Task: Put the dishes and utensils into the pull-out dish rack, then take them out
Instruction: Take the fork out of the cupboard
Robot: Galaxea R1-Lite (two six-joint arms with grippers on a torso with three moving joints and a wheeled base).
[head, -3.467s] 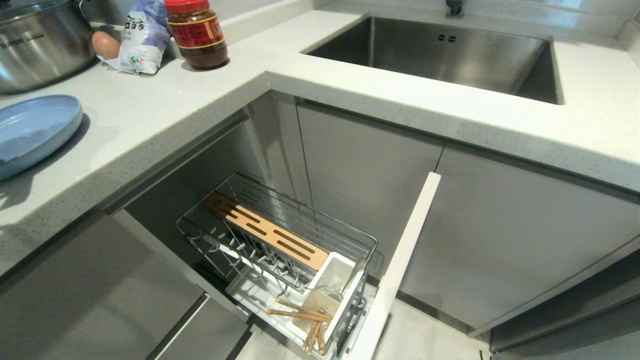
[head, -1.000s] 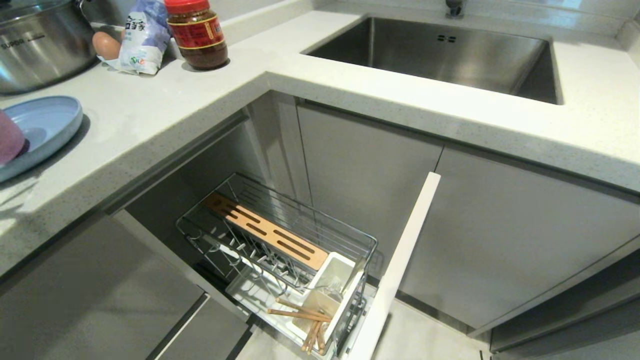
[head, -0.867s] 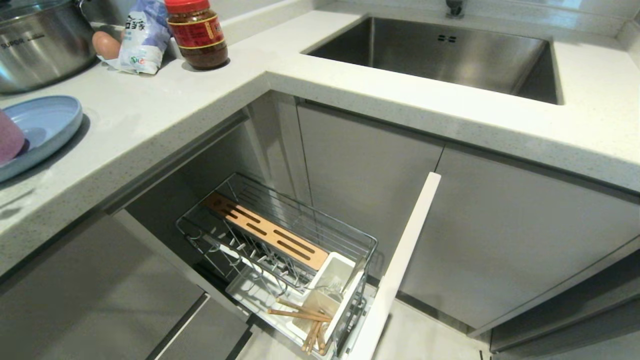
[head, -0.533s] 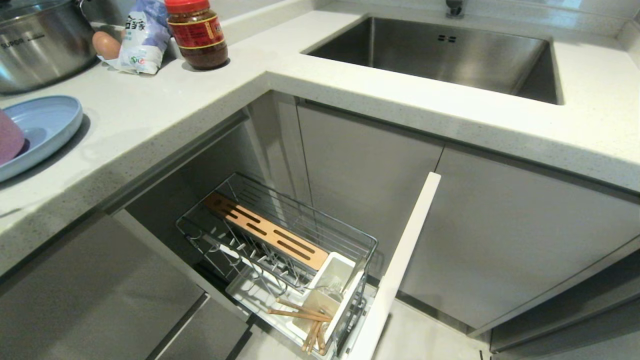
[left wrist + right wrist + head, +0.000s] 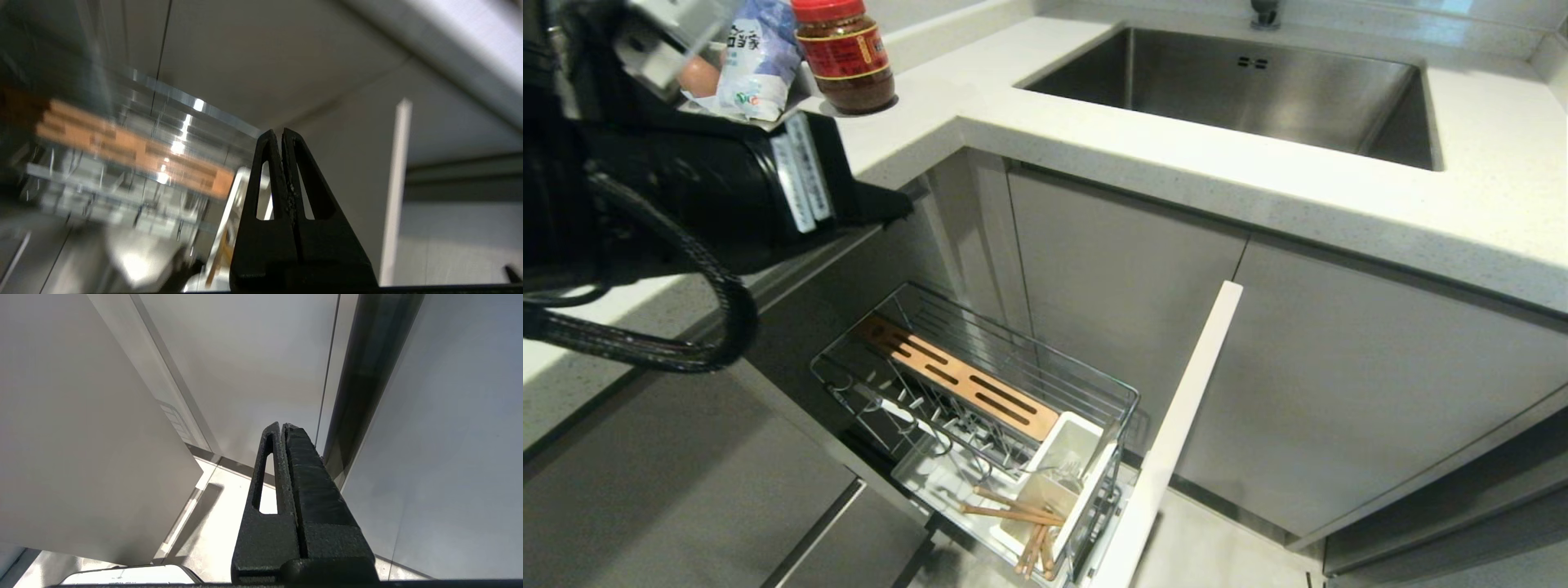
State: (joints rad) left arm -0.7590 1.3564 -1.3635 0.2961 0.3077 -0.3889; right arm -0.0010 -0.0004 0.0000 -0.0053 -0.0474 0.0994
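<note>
Pull-out dish rack [image 5: 980,392] drawn out below the counter [image 5: 1094,155], long axis slanting from the cabinet opening toward the white front panel [image 5: 1176,433]. Slotted wooden strip [image 5: 956,376] along that same axis. Chopsticks [image 5: 1013,513] at the panel end in the utensil cup [image 5: 1066,465], sticking out, tips scattered. Open room above the rack. Left gripper [image 5: 282,134] above the rack's inner end, over the counter edge, fingers pressed together, empty. Right gripper [image 5: 282,426] beside cabinet fronts, fingers together.

One rack [image 5: 980,384], several chopsticks [image 5: 1013,513], one jar [image 5: 845,53], one sink [image 5: 1241,90]
</note>
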